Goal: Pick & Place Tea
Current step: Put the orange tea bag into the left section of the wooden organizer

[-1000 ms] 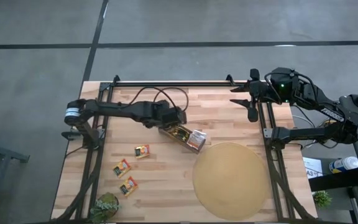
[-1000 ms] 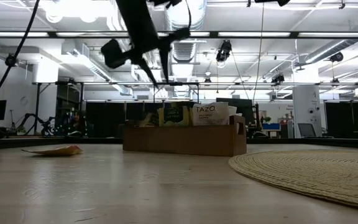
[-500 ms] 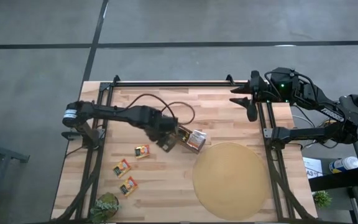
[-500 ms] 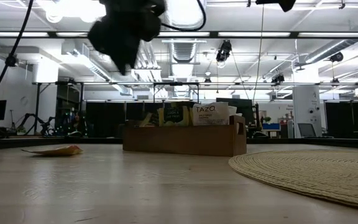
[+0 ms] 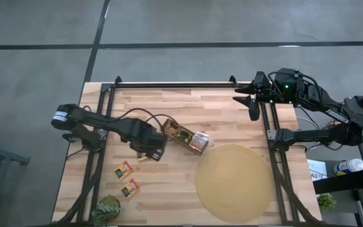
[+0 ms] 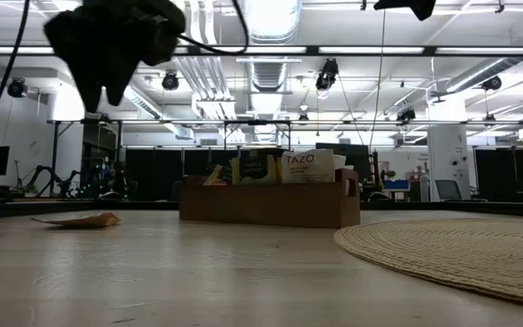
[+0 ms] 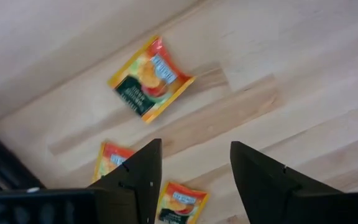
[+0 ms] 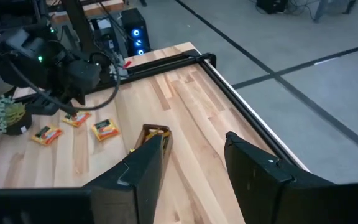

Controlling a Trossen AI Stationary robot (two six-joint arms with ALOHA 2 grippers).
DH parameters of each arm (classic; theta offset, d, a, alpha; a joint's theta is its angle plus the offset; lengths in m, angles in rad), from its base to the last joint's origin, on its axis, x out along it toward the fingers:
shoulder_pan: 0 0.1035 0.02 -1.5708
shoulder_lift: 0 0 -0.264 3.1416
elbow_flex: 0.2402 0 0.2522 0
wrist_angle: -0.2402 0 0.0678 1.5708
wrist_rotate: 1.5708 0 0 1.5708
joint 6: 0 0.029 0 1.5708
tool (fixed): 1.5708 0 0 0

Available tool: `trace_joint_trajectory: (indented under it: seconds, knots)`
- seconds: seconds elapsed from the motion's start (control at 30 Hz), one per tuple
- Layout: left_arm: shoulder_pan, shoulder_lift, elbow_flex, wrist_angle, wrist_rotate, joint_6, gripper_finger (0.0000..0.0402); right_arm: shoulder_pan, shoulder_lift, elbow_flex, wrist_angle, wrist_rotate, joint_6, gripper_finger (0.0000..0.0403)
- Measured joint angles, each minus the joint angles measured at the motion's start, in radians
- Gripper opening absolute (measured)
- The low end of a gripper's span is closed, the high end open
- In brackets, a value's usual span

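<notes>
Since the earlier frames the left pincer (image 5: 149,151) has swung off the wooden tea box (image 5: 184,137) toward frame left and lower, now hanging over the top loose tea sachet (image 7: 151,77), which it mostly hides in the high view; fingers parted w/ nothing between them, per left wrist view. That sachet is orange-yellow w/ a dark green corner, lying flat on the tabletop (image 5: 225,113). Two more orange-red sachets sit lower left in the high view: one (image 5: 124,169) just below the pincer, another (image 5: 130,188) below that, apart from each other. Box lies centre of the high view, slanted, packed w/ upright sachets; low view shows a white one marked TAZO (image 6: 308,166) and a green-yellow one (image 6: 253,167) sticking up. Round woven mat (image 5: 234,183) lower right of box, close to its end. Small potted plant (image 5: 106,209) at bottom-left edge. Right pincer (image 5: 253,106) parked upper right by the frame rail, well apart from everything, fingers apart & empty.
</notes>
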Motion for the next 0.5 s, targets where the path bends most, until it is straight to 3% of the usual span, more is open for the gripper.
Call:
trace_joint_trajectory:
  seconds: [0.23,0.5]
  knots:
    - [-0.040,-0.160,-0.177,0.062,-0.033,-0.213,0.0184,0.000,0.000,0.000,0.001,0.019,0.020,0.0169]
    - [-0.067,-0.297,-0.478,0.401,-0.029,-0.469,0.0184,0.000,0.001,0.000,0.001,0.030,0.024,0.0169]
